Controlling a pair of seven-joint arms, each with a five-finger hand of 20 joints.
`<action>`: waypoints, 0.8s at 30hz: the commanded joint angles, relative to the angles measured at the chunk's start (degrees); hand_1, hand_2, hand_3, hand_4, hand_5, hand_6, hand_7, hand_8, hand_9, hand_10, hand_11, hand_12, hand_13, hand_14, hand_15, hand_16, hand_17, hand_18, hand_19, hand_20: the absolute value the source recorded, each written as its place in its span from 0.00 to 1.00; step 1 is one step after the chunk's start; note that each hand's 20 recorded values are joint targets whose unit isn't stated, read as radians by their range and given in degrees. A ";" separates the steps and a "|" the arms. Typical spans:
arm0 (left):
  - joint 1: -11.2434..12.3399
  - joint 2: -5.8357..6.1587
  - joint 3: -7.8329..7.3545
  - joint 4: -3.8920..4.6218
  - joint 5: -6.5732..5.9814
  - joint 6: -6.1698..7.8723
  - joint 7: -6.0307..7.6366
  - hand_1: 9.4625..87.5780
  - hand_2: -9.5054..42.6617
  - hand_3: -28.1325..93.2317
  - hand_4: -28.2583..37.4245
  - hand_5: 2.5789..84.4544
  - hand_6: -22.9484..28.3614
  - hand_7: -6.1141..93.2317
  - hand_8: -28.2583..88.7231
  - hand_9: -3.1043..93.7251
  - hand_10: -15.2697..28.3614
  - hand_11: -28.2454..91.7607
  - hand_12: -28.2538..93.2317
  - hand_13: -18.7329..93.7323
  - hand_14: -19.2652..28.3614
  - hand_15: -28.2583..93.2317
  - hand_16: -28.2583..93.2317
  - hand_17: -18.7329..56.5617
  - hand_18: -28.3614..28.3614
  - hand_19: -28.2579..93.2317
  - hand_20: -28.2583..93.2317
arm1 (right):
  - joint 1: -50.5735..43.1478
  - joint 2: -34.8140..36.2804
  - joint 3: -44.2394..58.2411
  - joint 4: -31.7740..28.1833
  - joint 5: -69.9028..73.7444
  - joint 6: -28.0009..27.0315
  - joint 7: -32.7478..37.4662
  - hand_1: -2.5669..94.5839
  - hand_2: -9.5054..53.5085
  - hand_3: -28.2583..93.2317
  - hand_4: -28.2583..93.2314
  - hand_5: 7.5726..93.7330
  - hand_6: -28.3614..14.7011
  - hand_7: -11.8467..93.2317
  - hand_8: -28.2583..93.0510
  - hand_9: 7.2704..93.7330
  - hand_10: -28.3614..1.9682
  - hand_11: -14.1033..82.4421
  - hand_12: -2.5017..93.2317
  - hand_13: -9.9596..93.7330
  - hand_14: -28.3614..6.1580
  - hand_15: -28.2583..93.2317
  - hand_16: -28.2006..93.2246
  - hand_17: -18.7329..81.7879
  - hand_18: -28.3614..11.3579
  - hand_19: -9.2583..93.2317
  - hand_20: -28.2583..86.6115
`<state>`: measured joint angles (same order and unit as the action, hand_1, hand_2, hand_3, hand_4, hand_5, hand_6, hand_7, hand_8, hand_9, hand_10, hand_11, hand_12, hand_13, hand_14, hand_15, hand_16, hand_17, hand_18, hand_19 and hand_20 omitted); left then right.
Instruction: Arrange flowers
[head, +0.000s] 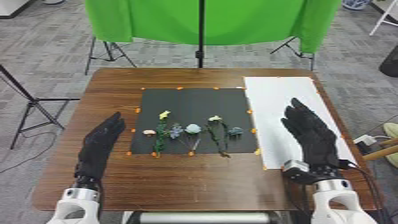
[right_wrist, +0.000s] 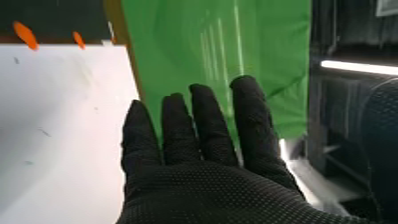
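Right hand (right_wrist: 213, 195) has straight fingers, a bit spread, pinching nothing, in the right wrist view. In the head view, it's right of the dark mat (head: 191, 105). Flowers (head: 193, 128) lie close together on the mat; one clumsy grab could drag or squash their neighbours. Left hand (head: 105, 131), straight fingers together, is left of the mat. Green cloth (head: 160, 22) beyond the mat blocks nothing.

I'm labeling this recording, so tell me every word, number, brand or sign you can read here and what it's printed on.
I can't read any text here. The black sheet, the white sheet, the orange tape marks and the green cloth carry no writing that I can make out.
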<state>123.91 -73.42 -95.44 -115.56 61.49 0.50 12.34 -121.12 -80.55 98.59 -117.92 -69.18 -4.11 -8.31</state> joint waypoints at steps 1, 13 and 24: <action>1.02 -0.59 -0.44 -0.22 0.46 -0.60 -0.76 0.18 0.01 0.79 0.13 0.48 0.48 0.13 0.19 0.43 0.58 0.30 0.36 0.42 0.68 0.29 0.27 0.27 0.71 0.24 0.38 | -0.52 -0.39 0.33 -0.79 -0.01 0.33 -0.02 0.11 0.10 0.88 0.10 0.37 0.65 0.19 0.18 0.33 0.53 0.18 0.14 0.35 0.54 0.30 0.30 0.34 0.38 0.11 0.47; 1.36 -0.99 -0.45 -0.15 0.73 -0.26 -0.86 0.18 0.01 0.79 0.13 0.48 0.48 0.13 0.19 0.43 0.58 0.30 0.36 0.42 0.68 0.29 0.27 0.27 0.71 0.24 0.38 | -1.45 -0.89 -0.05 -1.21 -0.52 0.70 0.20 0.11 0.13 0.87 0.10 0.48 0.63 0.21 0.17 0.34 0.51 0.18 0.15 0.36 0.44 0.31 0.33 0.34 0.33 0.14 0.48; 0.79 -0.79 -0.08 0.13 0.33 0.25 -0.89 0.18 0.01 0.79 0.13 0.48 0.48 0.13 0.19 0.43 0.58 0.30 0.36 0.42 0.68 0.29 0.27 0.27 0.71 0.24 0.38 | -0.78 -1.28 -0.03 -1.01 -0.78 -0.61 0.86 0.11 0.14 0.87 0.10 0.46 0.62 0.21 0.18 0.35 0.50 0.19 0.16 0.38 0.42 0.31 0.34 0.34 0.31 0.15 0.48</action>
<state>124.19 -73.76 -95.82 -115.76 61.86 0.25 12.12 -121.40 -80.89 98.66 -118.51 -68.90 -3.97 -7.63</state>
